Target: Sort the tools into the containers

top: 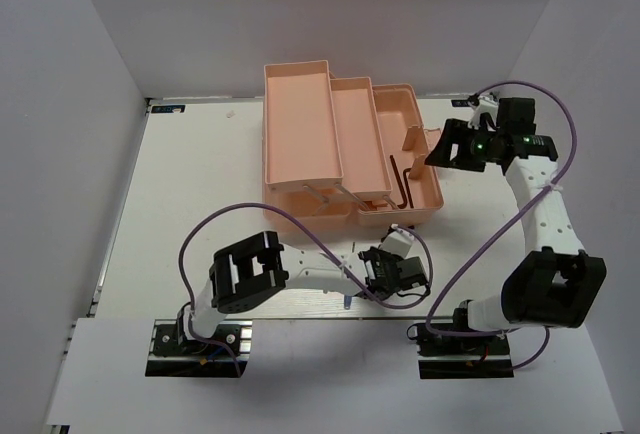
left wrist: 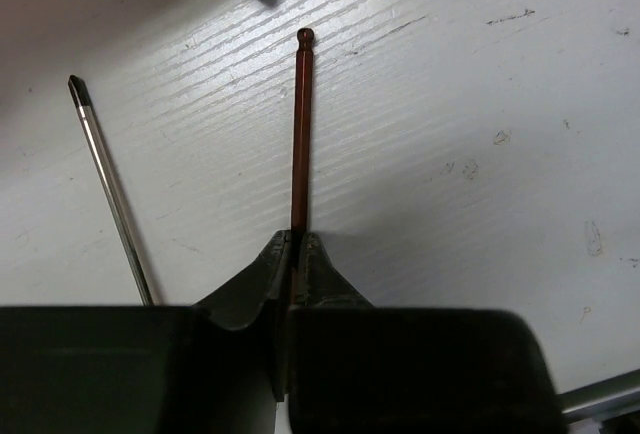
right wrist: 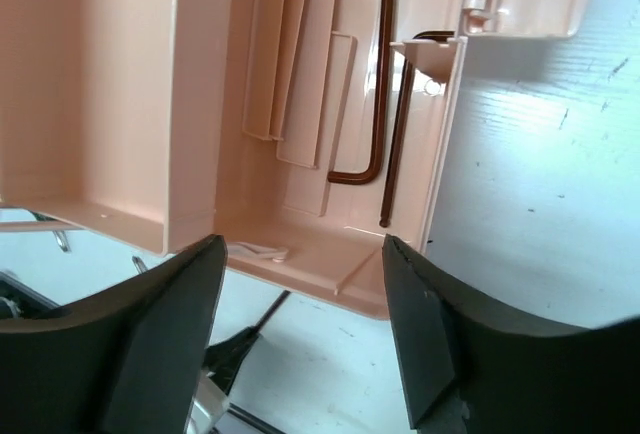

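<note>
Left jaws tight on hex key (left wrist: 301, 134), arm (top: 312, 272) low.

The left arm (top: 300, 272) and the right arm (top: 545, 216) share one build: white tubular links joined by boxy black joint housings, each mounted on a black base plate (top: 195, 346). A lilac cable (top: 577, 139) loops loosely along each arm. The right arm's white link carries a row of small dark dots, and green lights (top: 480, 144) glow on its black wrist. The left gripper (left wrist: 297, 244) has dark, matte, tapering fingers. The right gripper (right wrist: 300, 249) has broad, dark grey fingers (right wrist: 165, 329) with flat inner faces.
</note>
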`<state>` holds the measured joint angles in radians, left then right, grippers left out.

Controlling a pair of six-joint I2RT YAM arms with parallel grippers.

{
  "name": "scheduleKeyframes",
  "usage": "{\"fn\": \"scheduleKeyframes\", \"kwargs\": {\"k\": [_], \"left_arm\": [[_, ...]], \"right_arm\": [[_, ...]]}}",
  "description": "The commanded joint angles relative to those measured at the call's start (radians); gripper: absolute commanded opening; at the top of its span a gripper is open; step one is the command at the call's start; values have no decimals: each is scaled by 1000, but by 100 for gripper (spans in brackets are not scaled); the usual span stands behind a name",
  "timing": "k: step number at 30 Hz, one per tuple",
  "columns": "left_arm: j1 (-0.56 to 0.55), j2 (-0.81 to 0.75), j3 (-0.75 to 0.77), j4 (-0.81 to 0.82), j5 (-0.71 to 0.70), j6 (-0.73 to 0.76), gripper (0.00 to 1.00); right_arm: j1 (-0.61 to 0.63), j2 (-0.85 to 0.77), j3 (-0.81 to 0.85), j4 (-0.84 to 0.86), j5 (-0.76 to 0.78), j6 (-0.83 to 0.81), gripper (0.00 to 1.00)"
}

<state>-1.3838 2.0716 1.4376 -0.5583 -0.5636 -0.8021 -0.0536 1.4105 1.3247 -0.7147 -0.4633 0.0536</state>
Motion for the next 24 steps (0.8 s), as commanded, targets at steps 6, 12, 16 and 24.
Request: {"fn": "scheduleKeyframes", "kwargs": {"k": [6,12,16,24], "left_arm": [[-38,6,-6,-74,51,32,0],[-47,-149,12,55,83,165,0],[-47,-254,21,124,109,241,0],[14,-357,41,310,93,391,0]], "right_arm": [[-57,-85,-42,11,32,-1,90],[-129,-145,-107,38,150,46,88],[-175,-160,-128,38,170,66,82],[-264,-203,-193,41,112,71,79]]}}
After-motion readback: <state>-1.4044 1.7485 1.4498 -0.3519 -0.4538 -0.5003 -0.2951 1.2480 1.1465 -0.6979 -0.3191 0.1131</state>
